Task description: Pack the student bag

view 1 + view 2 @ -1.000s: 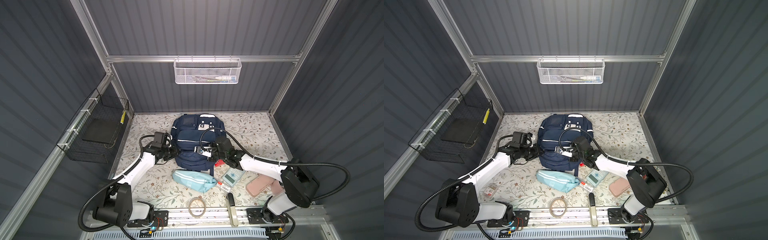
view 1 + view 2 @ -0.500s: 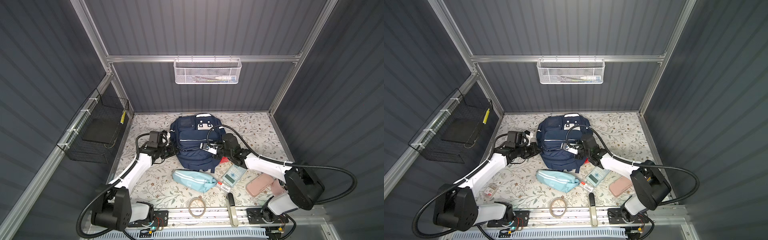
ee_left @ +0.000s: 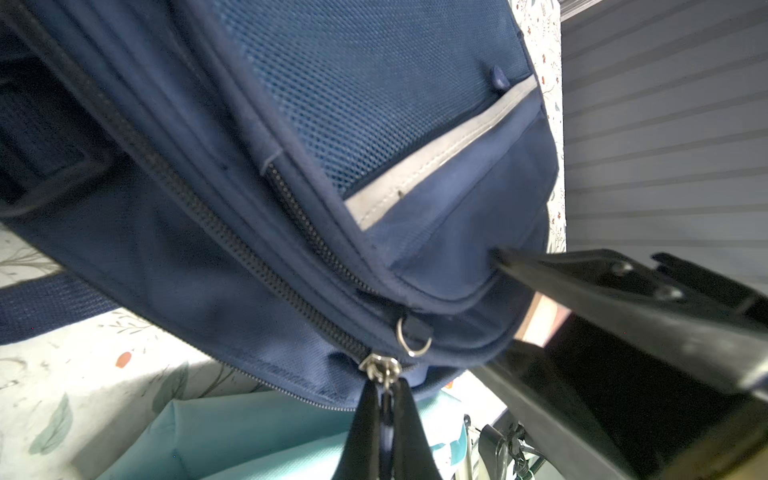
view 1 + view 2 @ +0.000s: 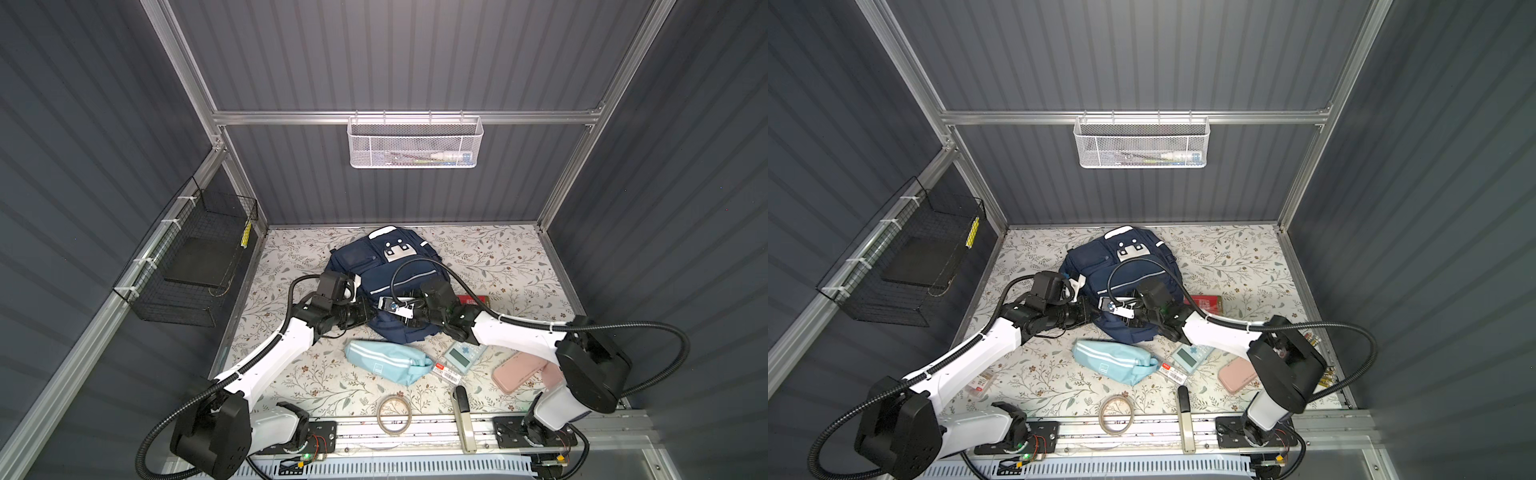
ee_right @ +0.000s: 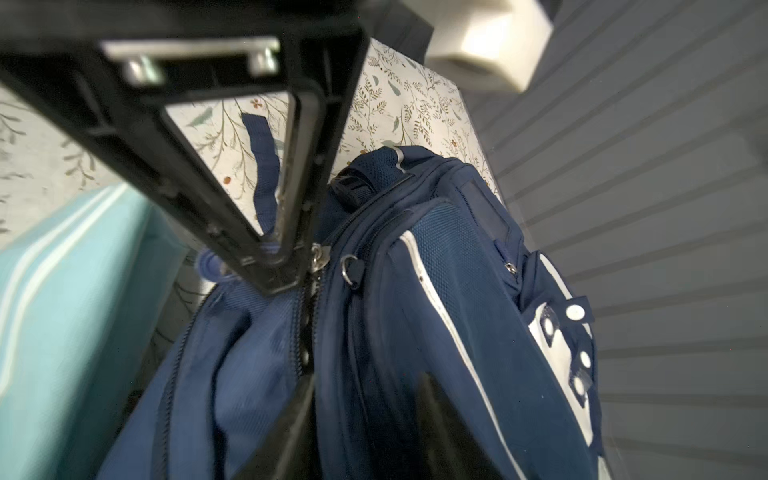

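Now, close in: the left gripper (image 3: 384,390) has its jaws clenched on the metal zipper pull (image 3: 380,368) of the student bag (image 4: 353,262), navy woven fabric with a mesh panel and a grey reflective strip. Only the wrist views give that weave and the zip teeth. Both top views give the whole bag instead, rounded, at the back middle of the floral desk (image 4: 498,257), white patches at its far end. The right gripper (image 3: 490,309) has its jaws released, parted astride the front pocket, one tip touching cloth. A smooth light blue pouch (image 4: 386,368) lies just in front.
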Tool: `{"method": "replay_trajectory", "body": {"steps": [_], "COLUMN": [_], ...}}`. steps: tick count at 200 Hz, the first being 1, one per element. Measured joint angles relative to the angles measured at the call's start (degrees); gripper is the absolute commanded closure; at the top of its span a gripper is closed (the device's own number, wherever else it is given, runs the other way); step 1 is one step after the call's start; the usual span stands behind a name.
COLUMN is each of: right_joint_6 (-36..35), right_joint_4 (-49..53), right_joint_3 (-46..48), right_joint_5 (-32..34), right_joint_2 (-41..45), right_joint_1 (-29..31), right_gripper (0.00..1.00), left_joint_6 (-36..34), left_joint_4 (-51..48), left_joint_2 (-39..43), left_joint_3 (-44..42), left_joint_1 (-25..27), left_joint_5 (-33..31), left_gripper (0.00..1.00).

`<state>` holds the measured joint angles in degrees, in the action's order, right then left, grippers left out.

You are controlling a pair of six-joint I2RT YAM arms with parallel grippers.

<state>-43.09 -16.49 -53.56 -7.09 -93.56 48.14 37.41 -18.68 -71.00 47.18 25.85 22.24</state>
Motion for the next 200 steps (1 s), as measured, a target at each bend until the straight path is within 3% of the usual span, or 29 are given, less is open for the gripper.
{"method": "replay_trajectory", "body": {"steps": [9, 53, 101, 128, 182, 200], "right_joint_6": [-0.85, -2.95, -4.48, -5.86, -6.71, -6.51], "right_joint_4": [-0.26, -0.85, 1.55, 2.8, 2.67, 2.82], "right_joint_3": [-0.85, -1.51, 0.31, 0.31, 0.31, 0.02], "right_joint_5": [0.9, 2.08, -4.87, -7.5, -9.2, -9.44], "right_joint_2": [-1.4, -2.21, 2.47, 3.32, 2.99, 2.67], "right_joint_1": [0.55, 1.33, -0.2, -0.83, -2.86, -3.21], "right_gripper": [1.0, 1.0, 1.0, 1.0, 1.0, 0.85], "left_joint_6": [0.0, -1.07, -6.88, -8.81, -8.96, -8.79], "left_joint_4": [-0.07, -0.81, -1.62, -1.51, -0.55, 0.42], "left_joint_2": [0.0, 0.0, -5.07, -9.64, -15.89, -16.17], "left_joint_3": [-0.02, -0.35, 1.44, 3.19, 5.81, 6.23], "left_joint_1": [-0.02, -1.95, -16.85, -22.58, -23.37, -23.37], "left_joint_5": [-0.28, -1.6, 4.87, 6.1, 10.84, 11.04], "left_gripper": [1.0, 1.0, 1.0, 1.0, 1.0, 0.73]}}
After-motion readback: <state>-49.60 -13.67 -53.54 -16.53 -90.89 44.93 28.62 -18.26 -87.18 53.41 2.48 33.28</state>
